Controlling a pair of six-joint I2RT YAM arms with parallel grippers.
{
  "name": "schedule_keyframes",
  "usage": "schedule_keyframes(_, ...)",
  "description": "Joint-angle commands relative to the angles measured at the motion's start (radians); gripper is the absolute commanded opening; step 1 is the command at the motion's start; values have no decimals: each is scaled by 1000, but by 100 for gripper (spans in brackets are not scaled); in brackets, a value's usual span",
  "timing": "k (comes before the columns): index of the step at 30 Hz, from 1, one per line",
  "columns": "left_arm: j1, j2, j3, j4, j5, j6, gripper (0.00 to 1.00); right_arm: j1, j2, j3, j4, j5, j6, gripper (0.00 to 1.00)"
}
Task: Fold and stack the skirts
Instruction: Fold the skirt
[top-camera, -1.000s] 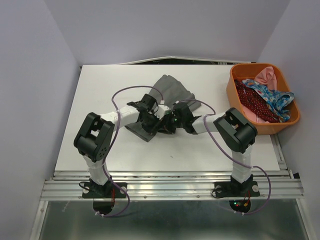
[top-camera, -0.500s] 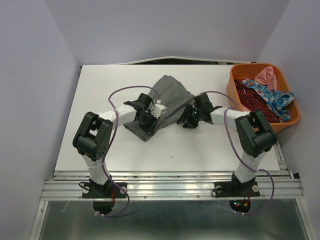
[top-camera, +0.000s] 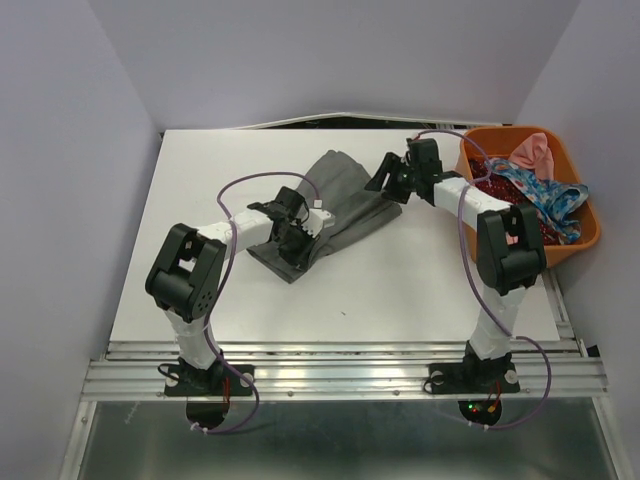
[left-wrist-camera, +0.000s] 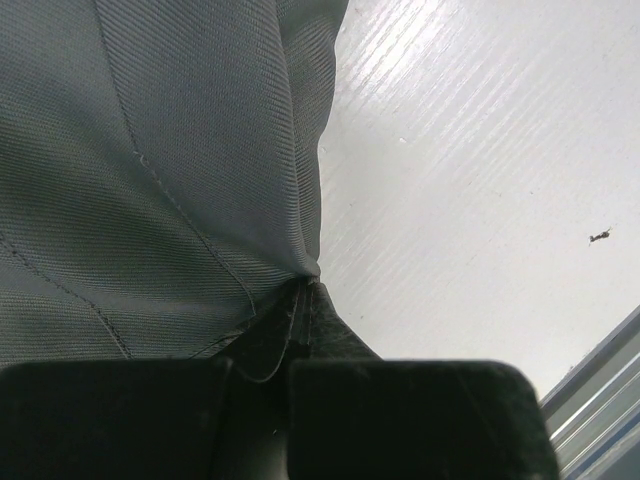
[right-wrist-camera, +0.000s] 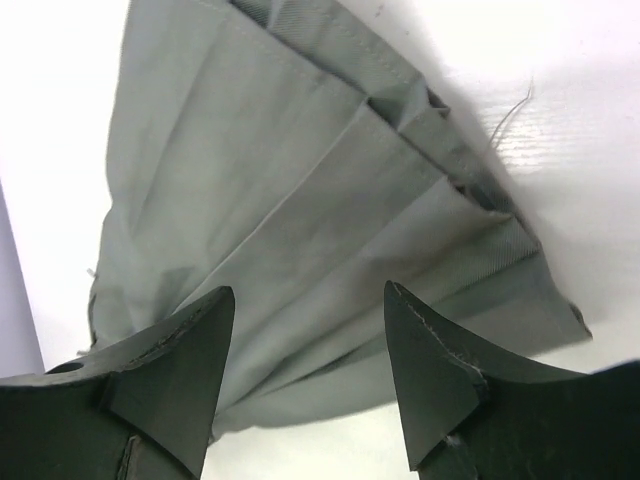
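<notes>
Pinching grey skirt (left-wrist-camera: 150, 150) tight in left gripper (left-wrist-camera: 303, 288), its tips hidden by cloth. Hovering right gripper (right-wrist-camera: 307, 292) above it, jaws apart, empty.

One skirt (top-camera: 345, 197) lies on the table (top-camera: 200, 180) a little behind its middle, running from near left to far right. The basket (top-camera: 500, 131) sits at the table's far right corner, to the right of that skirt and apart from it, with the other skirts (top-camera: 520, 203) heaped inside. The left gripper (top-camera: 293, 243) is on the skirt's near left end. The right gripper (top-camera: 386, 182) is over its far right edge, between skirt and basket.
</notes>
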Motion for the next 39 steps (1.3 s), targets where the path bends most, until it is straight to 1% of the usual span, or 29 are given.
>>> schedule_keyframes(1, 0, -10, -32, -55, -30, 23, 0, -7, 85, 85, 23, -1, 29, 67)
schedule_keyframes(4, 0, -13, -32, -55, -31, 23, 0, -7, 153, 117, 22, -11, 55, 68)
schedule_keyframes(8, 0, -15, -34, -54, -30, 23, 0, -7, 181, 134, 11, -12, 58, 68)
schedule_keyframes(12, 0, -11, -32, -54, -28, 21, 0, -7, 207, 142, 9, -15, 40, 61)
schedule_keyframes(15, 0, -13, -31, -52, -30, 20, 0, -7, 211, 152, 8, -1, 26, 31)
schedule_keyframes(16, 0, -10, -32, -51, -33, 18, 0, -7, 210, 159, 8, 8, 20, 16)
schedule_keyframes(17, 0, -11, -31, -51, -33, 17, 0, -7, 205, 165, 9, 14, 13, 11)
schedule_keyframes(20, 0, -5, -31, -52, -36, 17, 0, -16, 168, 189, 9, 9, 9, 1)
schedule_keyframes(24, 1, 2, -26, -54, -37, 15, 0, -56, 84, 191, 9, -15, -16, 1)
schedule_keyframes(29, 1, 4, -28, -52, -45, 12, 0, -87, -45, 122, -4, -14, -43, 1)
schedule_keyframes(35, 1, 5, -28, -54, -48, 9, 0, -98, -108, 71, -89, -11, -85, 1)
schedule_keyframes(39, 1, 4, -29, -54, -51, 9, 0, -107, -129, 16, -144, 31, -114, 0)
